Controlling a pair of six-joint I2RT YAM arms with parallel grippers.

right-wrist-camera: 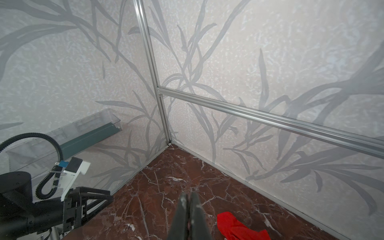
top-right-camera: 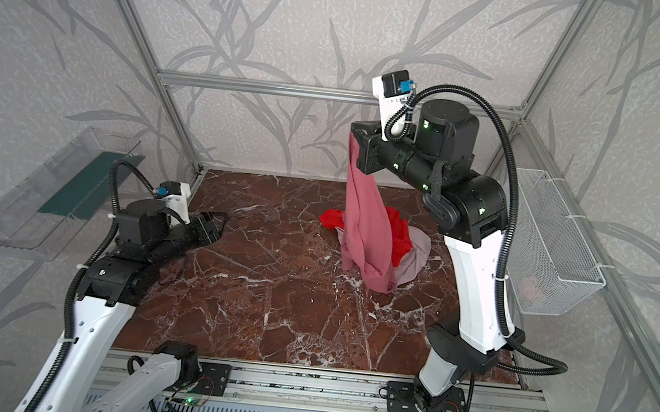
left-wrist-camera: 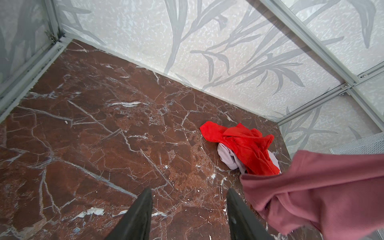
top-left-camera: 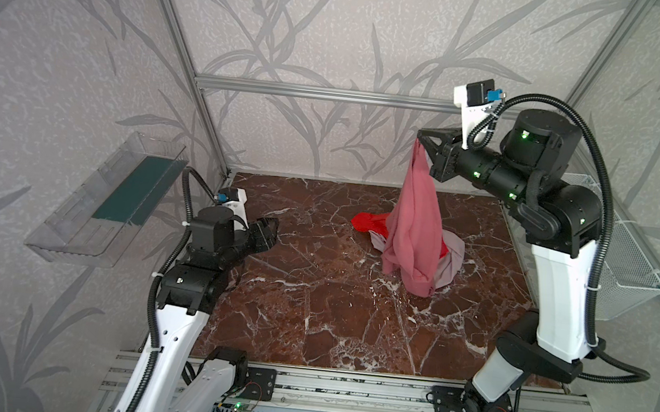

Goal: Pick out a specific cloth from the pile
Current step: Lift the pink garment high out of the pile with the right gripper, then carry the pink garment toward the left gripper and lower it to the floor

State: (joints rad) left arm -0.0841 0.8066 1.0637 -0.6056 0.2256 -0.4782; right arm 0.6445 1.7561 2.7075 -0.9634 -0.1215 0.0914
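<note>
Cloth (top-left-camera: 413,228): hung in a long drape from your right gripper (top-left-camera: 420,138), high over the back of the table (top-left-camera: 301,304), in front of the pile (top-left-camera: 455,254).
Right gripper: jaws were pinched tight on the cloth's top corner, with nothing else in them.
Left gripper (top-left-camera: 271,228): stood about half open and empty, raised well over the table's left side, well apart from cloth and pile.
Pile: red cloth (top-left-camera: 366,221) lay over lilac cloth (top-left-camera: 450,272), both down on the table.
Done: you had the right cloth singled out and raised, so I judged the picking mostly finished.
Left to do: the drape's low end needed to come clear of pile and table, and then you needed a spot to put it down. The task named none.
Doubt: no view showed whether that low end touched the table.
Top views: both showed the whole drape and the grip, but the cloth hid the pile's middle.
Left wrist view: showed the pile partly hidden, with the lilac cloth poking out under the red cloth and the cloth hanging close by. Your right gripper was out of frame.
Right wrist view: showed the fingers pressed together with only a pink sliver between them. The drape fell out of sight below, and just an end of the red cloth showed.
</note>
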